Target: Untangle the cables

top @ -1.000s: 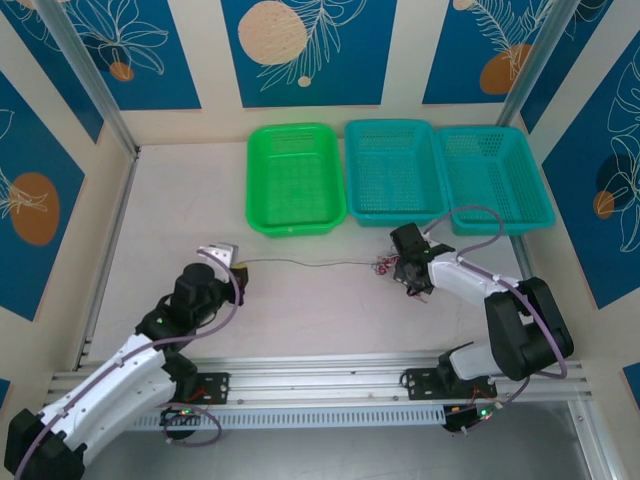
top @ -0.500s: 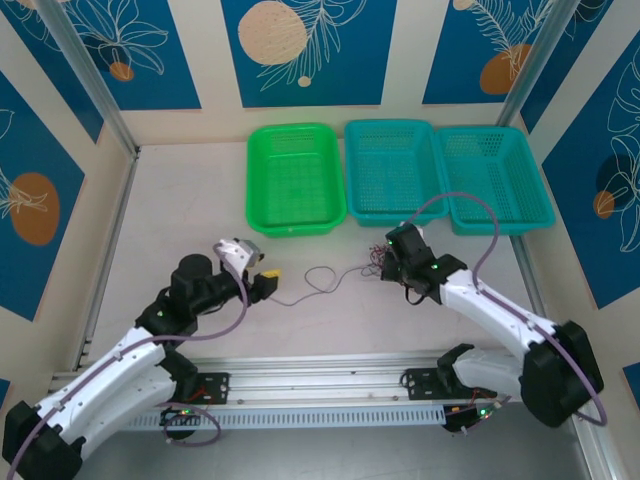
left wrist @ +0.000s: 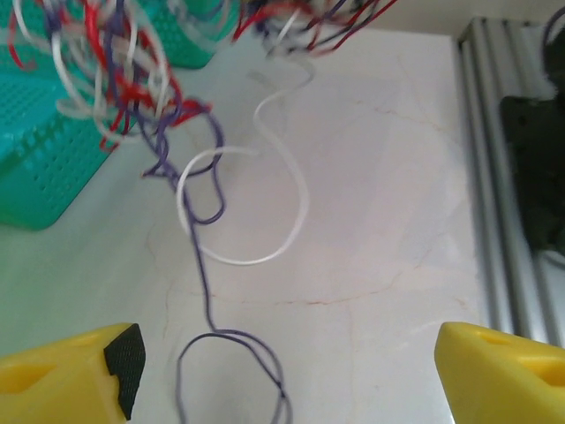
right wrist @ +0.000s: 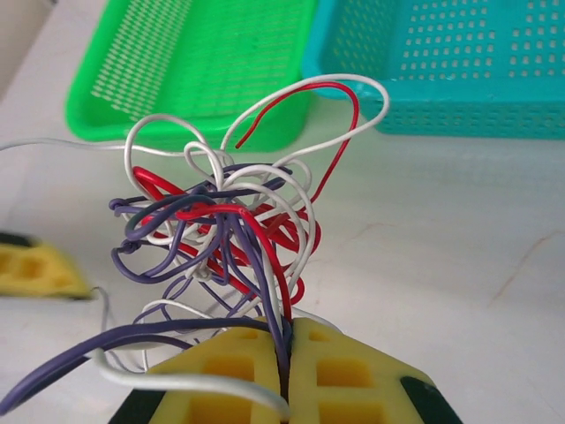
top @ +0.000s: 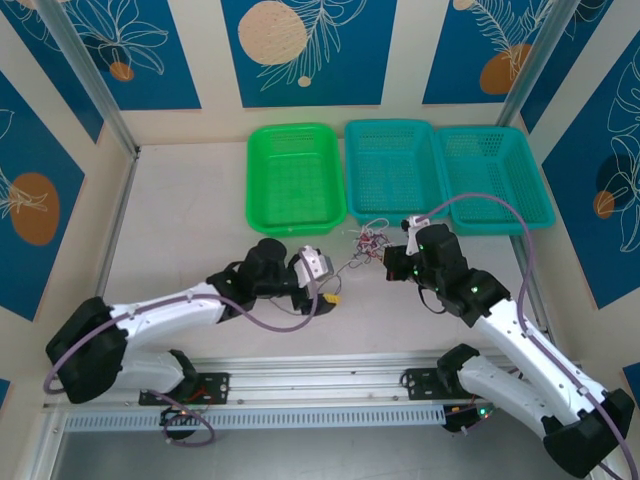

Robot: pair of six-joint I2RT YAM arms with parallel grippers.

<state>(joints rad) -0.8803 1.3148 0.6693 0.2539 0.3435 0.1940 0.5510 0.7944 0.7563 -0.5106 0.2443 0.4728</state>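
Observation:
The cables point(top: 371, 242) form a tangle of thin red, white and purple wires hanging just in front of the baskets. My right gripper point(top: 402, 264) is shut on several of its strands, which the right wrist view shows pinched between the yellow fingers point(right wrist: 353, 371) with the cables point(right wrist: 225, 225) bunched above my gripper point(right wrist: 287, 344). My left gripper point(top: 325, 283) stands open left of the tangle and holds nothing. In the left wrist view a loose purple strand point(left wrist: 206, 291) and a white loop point(left wrist: 296, 212) hang from the tangle between and beyond my open gripper point(left wrist: 287, 367).
A green basket point(top: 296, 129) and two teal baskets point(top: 390, 125) point(top: 486, 131) stand in a row at the back. An aluminium rail point(top: 320, 368) runs along the near table edge. Bare table lies to the left of the left arm.
My left gripper has opened, let go of the wire end and moved right toward the tangle. The stretched wire went slack. My right gripper carried the bundle up toward the baskets.

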